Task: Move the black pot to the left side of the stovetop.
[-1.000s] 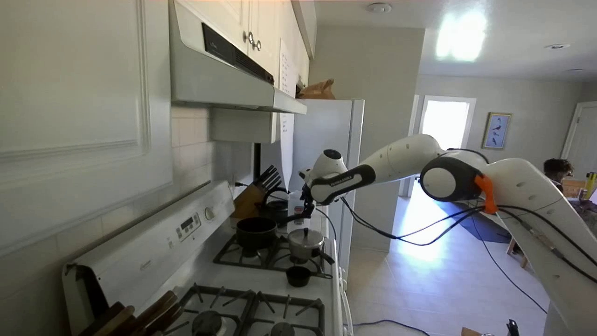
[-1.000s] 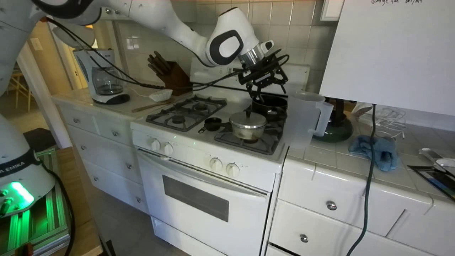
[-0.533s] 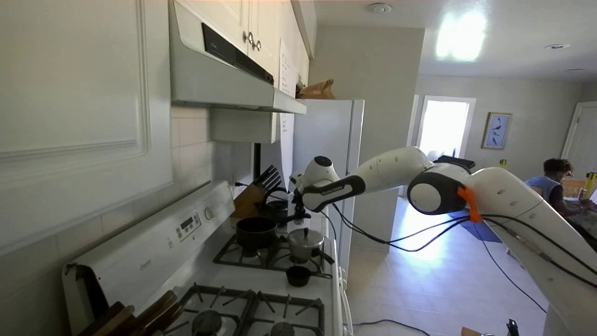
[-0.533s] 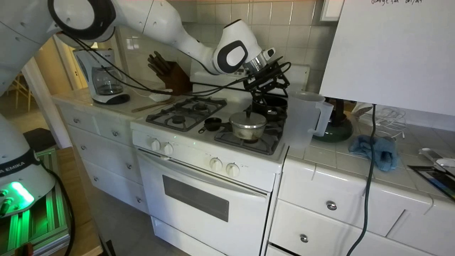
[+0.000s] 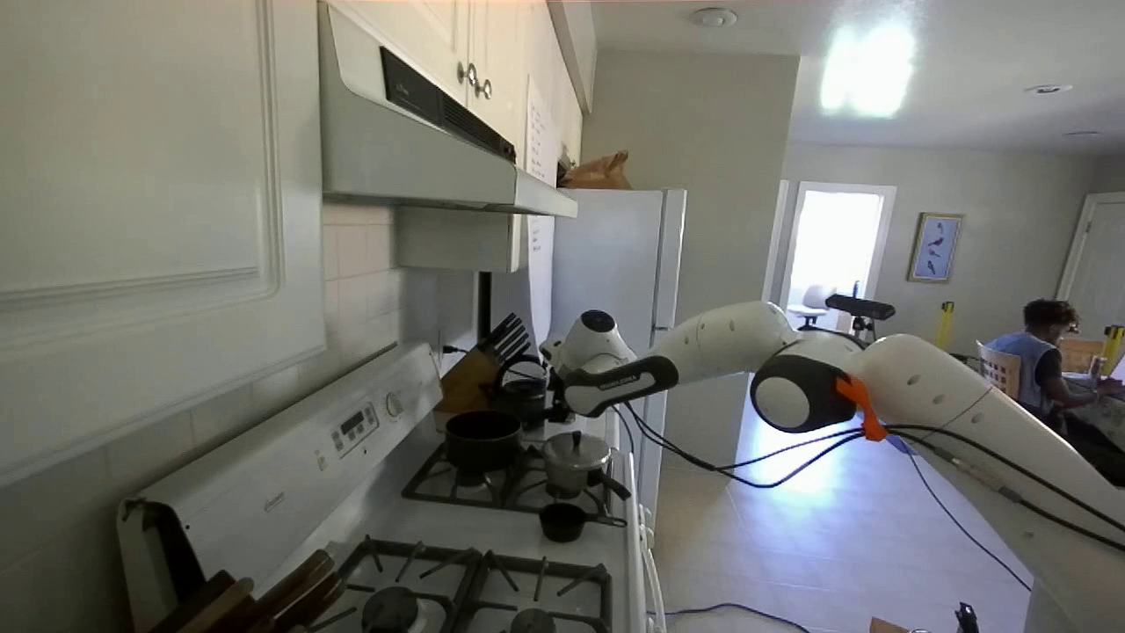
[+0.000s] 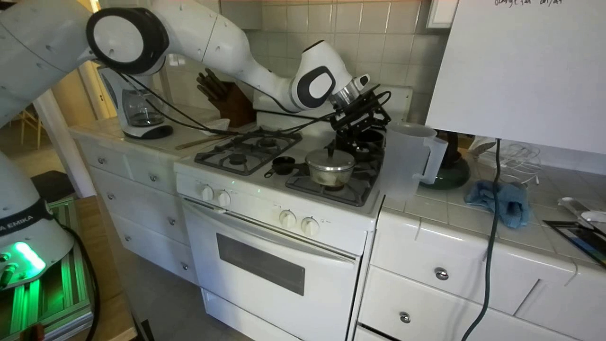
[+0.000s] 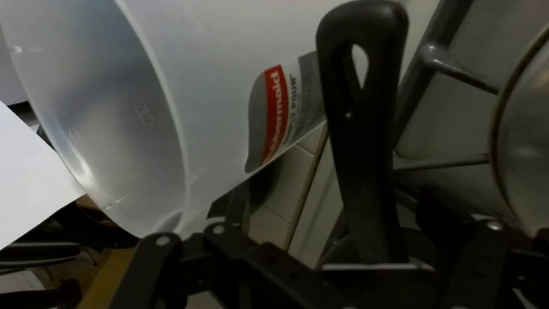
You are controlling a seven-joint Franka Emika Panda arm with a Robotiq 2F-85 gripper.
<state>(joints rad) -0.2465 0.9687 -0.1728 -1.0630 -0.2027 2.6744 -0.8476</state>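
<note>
The black pot (image 5: 482,440) sits on a back burner of the stovetop (image 5: 475,525). It also shows in an exterior view (image 6: 372,137), partly behind my gripper (image 6: 354,138). In the wrist view the pot's long black handle (image 7: 364,128) runs down between the two fingers of my gripper (image 7: 332,208). The fingers are open, with space on both sides of the handle. The pot's body is mostly hidden behind the gripper in the wrist view. In an exterior view (image 5: 562,409) the gripper is mostly hidden by the arm.
A lidded saucepan (image 6: 330,171) stands on the burner in front of the pot, with a small black pan (image 6: 283,165) beside it. A clear pitcher (image 6: 405,161) stands very close to the gripper. The grates (image 6: 246,149) on the other half carry no pots.
The arm has come down, and the gripper has lowered over the pot's handle. The pitcher has shifted slightly to the right in an exterior view. The black pot has not visibly moved.
</note>
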